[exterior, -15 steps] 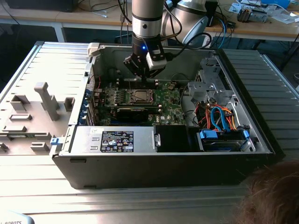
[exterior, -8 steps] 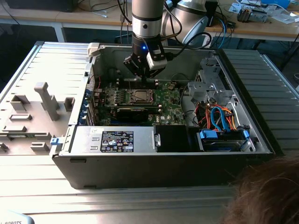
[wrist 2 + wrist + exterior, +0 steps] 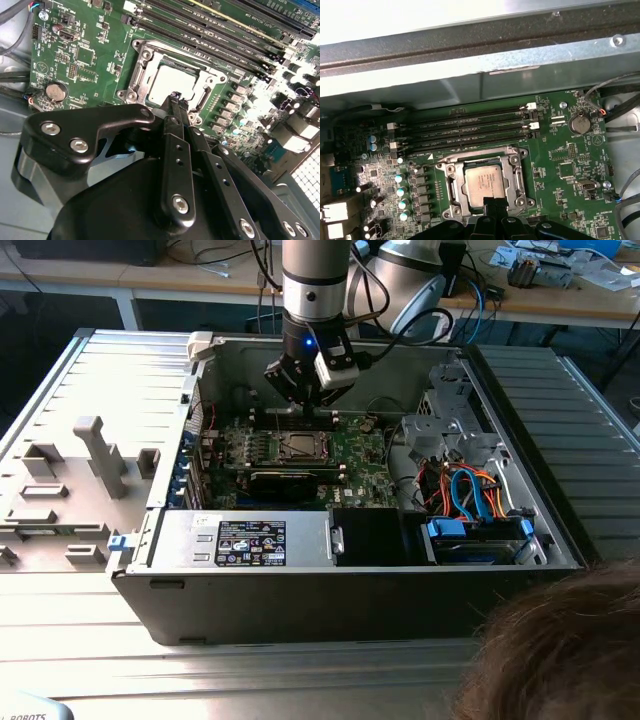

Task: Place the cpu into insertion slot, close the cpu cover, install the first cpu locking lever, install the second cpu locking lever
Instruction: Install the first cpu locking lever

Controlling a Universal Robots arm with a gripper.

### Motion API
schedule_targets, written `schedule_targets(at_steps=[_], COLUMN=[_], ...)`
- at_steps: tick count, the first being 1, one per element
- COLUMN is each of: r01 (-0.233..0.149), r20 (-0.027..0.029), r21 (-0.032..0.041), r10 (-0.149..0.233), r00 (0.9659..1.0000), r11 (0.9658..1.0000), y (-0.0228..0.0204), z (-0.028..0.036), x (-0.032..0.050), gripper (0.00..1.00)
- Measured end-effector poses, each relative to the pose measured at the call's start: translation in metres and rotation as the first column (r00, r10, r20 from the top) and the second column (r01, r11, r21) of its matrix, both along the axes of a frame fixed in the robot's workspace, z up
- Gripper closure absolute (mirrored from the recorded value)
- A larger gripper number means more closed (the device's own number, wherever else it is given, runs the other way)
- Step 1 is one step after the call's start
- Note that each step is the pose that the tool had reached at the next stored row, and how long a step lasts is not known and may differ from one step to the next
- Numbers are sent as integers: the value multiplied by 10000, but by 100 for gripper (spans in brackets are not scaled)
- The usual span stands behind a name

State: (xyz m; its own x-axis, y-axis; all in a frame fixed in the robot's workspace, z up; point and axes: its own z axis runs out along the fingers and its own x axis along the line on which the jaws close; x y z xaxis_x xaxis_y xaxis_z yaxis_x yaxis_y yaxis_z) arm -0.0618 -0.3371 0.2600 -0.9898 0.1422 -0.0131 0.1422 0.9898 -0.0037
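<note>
The cpu (image 3: pixel 482 181) sits in the slot (image 3: pixel 445 167), cover (image 3: pixel 512 180) down. The gripper (image 3: pixel 492 204), fingers pinched together, is at the slot's edge. Likely light, rigid, fragile: grip edges only.

My black pincer (image 3: pixel 307 403) hangs inside the open dark metal computer case (image 3: pixel 560 540), just above the green circuit board (image 3: pixel 365 465). The square silver-grey cpu (image 3: pixel 298 447) lies flat on that board, near my pincer.

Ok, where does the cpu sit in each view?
Exterior view: cpu at the middle of the green board, by the claw.
Second wrist view: cpu just beyond the claw's tip.
First wrist view: cpu just beyond the claw's tip too.
Shared landmark: the cpu cover framing it.
</note>
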Motion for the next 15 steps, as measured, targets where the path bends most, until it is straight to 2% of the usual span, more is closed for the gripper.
schedule_targets(at_steps=[15], r01=[-288], r20=[1], r21=[0], r10=[288], r00=[9996], r11=[9996], y=[0], z=[0], x=[0], gripper=[89])
